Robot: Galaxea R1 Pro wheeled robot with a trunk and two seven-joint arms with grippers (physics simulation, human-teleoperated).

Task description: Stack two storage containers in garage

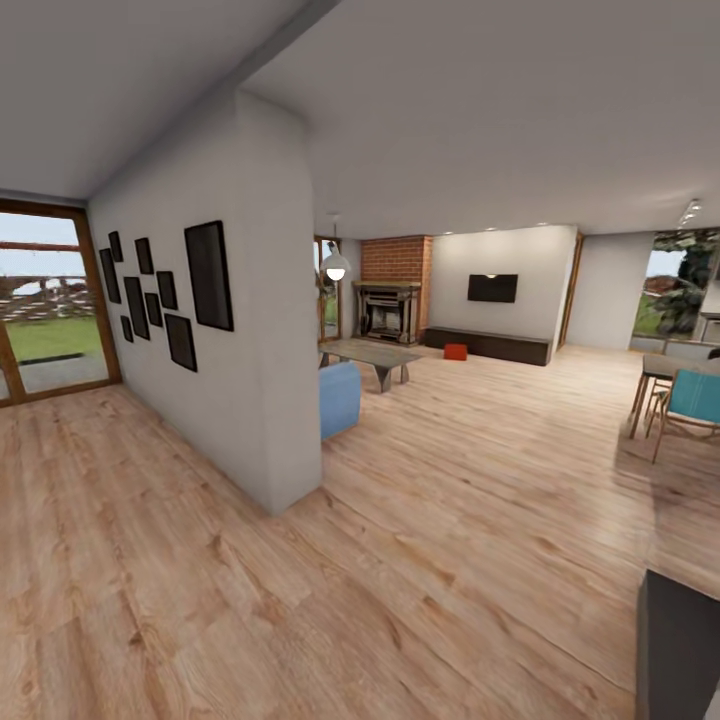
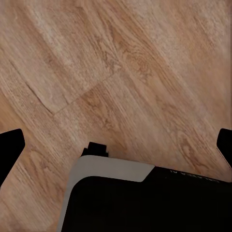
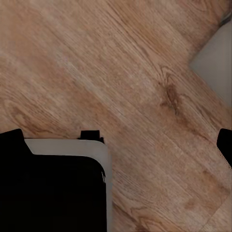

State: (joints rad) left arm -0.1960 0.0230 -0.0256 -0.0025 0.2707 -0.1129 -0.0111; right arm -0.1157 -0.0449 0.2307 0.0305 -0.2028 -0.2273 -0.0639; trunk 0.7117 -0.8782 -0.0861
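I'm driving toward the living room; no pickup yet. 1 storage container point(image 1: 455, 351), small and orange-red, is sitting on the plank floor point(image 1: 430, 560) just in front of the long dark bench point(image 1: 490, 345), under the black wall screen point(image 1: 492, 288) and to the right of the brick fireplace point(image 1: 390, 300). I'm not spotting the 2nd container from here; could be hidden or too small to tell.

Doing this step well, my call: I'm keeping the base heading toward the bench, passing right of the white partition wall point(image 1: 255, 400) and the blue chair point(image 1: 338, 398) at its corner, and left of the dining table with teal chairs point(image 1: 690, 395). I'm also minding the low grey table point(image 1: 372, 355) between the partition and the fireplace, so I'm aiming to arrive square to the bin, with both arms free to take it by its 2 sides since it's wide.

Arms: both wrist cameras are looking down at wood planks and the robot's own dark body edge, so I'm judging both arms tucked low and pointing floorward. Left gripper point(image 2: 116, 145) and right gripper point(image 3: 118, 142): black fingertips are sitting at opposite edges of each wrist view, so both are spread wide with nothing between them.
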